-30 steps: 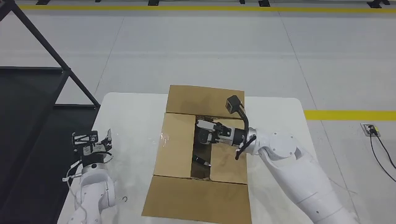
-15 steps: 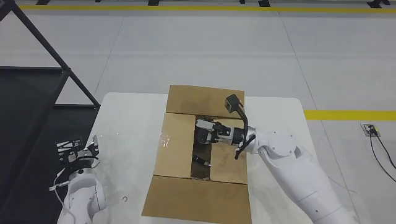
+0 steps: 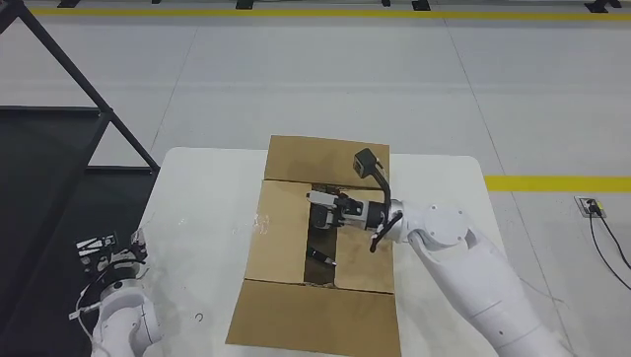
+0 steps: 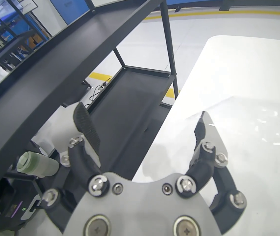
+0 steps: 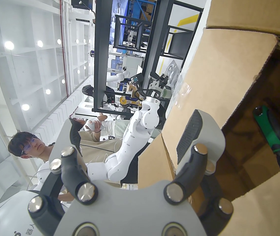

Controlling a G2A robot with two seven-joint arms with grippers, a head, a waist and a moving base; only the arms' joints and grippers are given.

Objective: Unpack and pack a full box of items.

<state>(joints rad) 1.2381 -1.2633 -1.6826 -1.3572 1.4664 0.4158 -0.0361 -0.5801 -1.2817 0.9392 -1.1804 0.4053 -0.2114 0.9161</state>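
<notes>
An open cardboard box (image 3: 286,234) stands mid-table with its flaps spread. My right gripper (image 3: 317,209) hangs over the opening, open; in the right wrist view the gripper (image 5: 132,133) has the edge of a box flap (image 5: 218,74) between its spread fingers. Inside the box lies a green-handled tool (image 5: 270,131), seen as a dark shape (image 3: 317,255) from above. My left gripper (image 3: 108,253) is at the table's left edge, open and holding nothing, its fingers (image 4: 85,126) over the gap between the table and the cart.
A black shelved cart (image 4: 130,94) stands just left of the white table (image 3: 197,209). Clear plastic wrap (image 3: 258,221) lies by the box's left flap. A small hook-like item (image 3: 198,317) rests near the front. A green-capped bottle (image 4: 36,165) sits under the cart shelf.
My left arm has swung leftward and back, from over the table to its left edge. The right gripper has shifted slightly over the box opening.
</notes>
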